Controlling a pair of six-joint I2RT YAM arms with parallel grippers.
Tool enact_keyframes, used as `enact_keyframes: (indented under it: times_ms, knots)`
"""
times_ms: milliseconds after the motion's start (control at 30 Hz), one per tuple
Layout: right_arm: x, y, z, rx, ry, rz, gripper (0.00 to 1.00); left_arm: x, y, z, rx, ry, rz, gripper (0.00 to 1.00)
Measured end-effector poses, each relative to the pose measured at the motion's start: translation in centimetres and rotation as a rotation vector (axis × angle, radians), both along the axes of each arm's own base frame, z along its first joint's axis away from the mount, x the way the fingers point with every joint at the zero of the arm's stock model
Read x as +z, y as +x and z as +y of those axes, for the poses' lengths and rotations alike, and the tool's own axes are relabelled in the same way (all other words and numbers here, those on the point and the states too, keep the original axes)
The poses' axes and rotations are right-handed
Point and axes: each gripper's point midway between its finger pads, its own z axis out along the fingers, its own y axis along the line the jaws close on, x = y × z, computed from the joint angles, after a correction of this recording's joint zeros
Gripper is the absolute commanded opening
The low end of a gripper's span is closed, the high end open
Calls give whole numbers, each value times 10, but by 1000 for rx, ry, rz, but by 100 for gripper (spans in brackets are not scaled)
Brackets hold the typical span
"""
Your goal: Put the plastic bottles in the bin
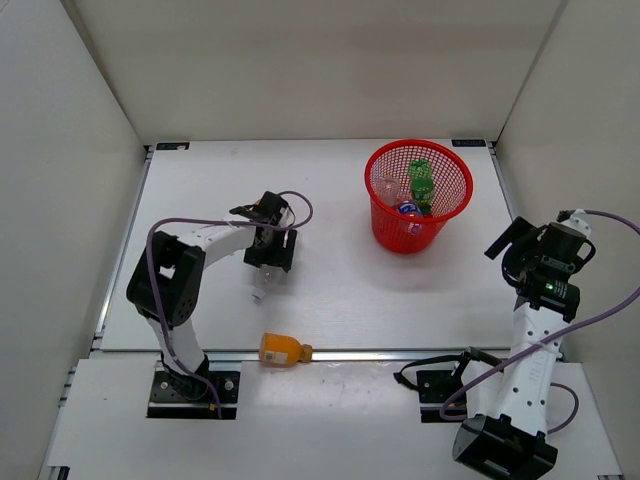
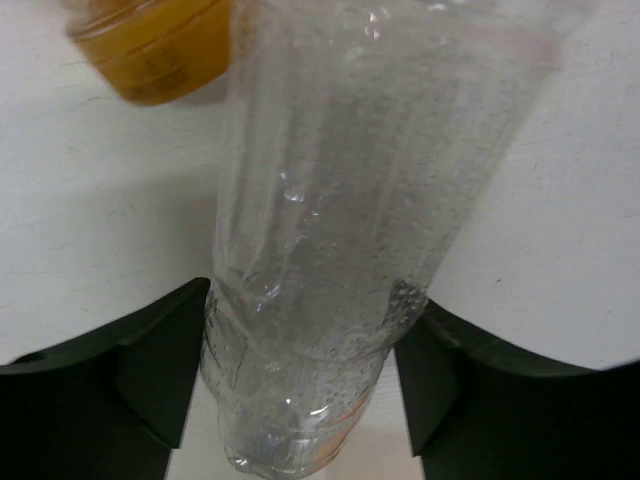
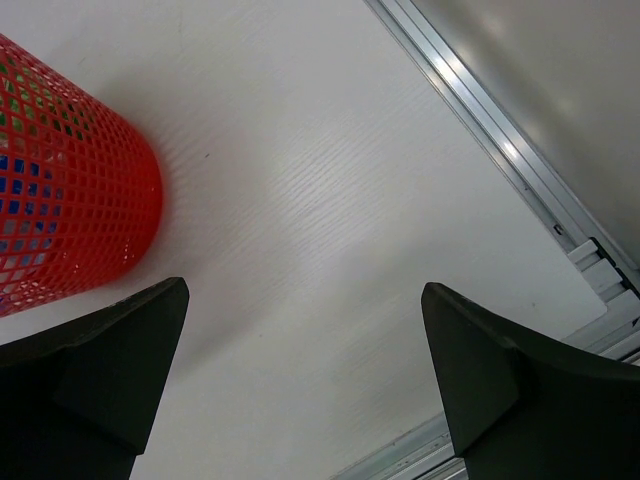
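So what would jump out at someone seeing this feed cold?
The red mesh bin at far right, with a green bottle and others already inside. Then the left claw at mid-left, closing around a clear bottle, and an orange bottle lying at the near edge of the table.

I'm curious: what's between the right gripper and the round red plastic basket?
Just bare white table between right gripper and red mesh basket, shown in top view.

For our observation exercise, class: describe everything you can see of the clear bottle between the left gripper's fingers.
The clear bottle is see-through, crinkled plastic with droplets on its wall. It runs lengthwise between the left gripper's black fingers, which are closing in on both its sides. An orange bottle sits near its far end; whether they touch is unclear.
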Motion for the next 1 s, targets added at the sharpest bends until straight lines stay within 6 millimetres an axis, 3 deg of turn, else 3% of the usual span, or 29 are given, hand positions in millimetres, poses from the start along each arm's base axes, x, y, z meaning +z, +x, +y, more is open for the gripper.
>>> enact_keyframes:
  times_ms: [67,200,267,333,400,467,533,633,733,833,1000]
  knots:
    - [0,0,1,-3,6,-6,99,-2,1,-1,2,2,-5,68]
    - [-8,1,2,-9,22,-13,99,10,4,-9,-4,2,-59,64]
    - [-20,-2,3,-19,37,1,99,22,1,-18,-24,-7,-90,63]
    - [-35,-8,4,-36,62,29,100,52,0,-35,-57,-45,-156,65]
    - [-43,-11,3,-52,74,37,99,94,13,-58,-74,-110,-247,65]
    - [-49,-13,2,-64,82,43,99,151,36,-87,-80,-215,-381,66]
    - [-54,-15,3,-68,88,49,99,222,61,-119,-72,-362,-554,67]
    - [-59,-17,5,-69,94,49,99,318,81,-151,-45,-579,-758,67]
    - [-55,-15,5,-70,89,30,99,372,99,-174,-11,-728,-859,68]
    - [-53,-13,5,-69,89,16,99,388,120,-203,5,-827,-881,68]
    - [-59,-9,9,-48,103,-2,99,361,151,-274,2,-859,-845,70]
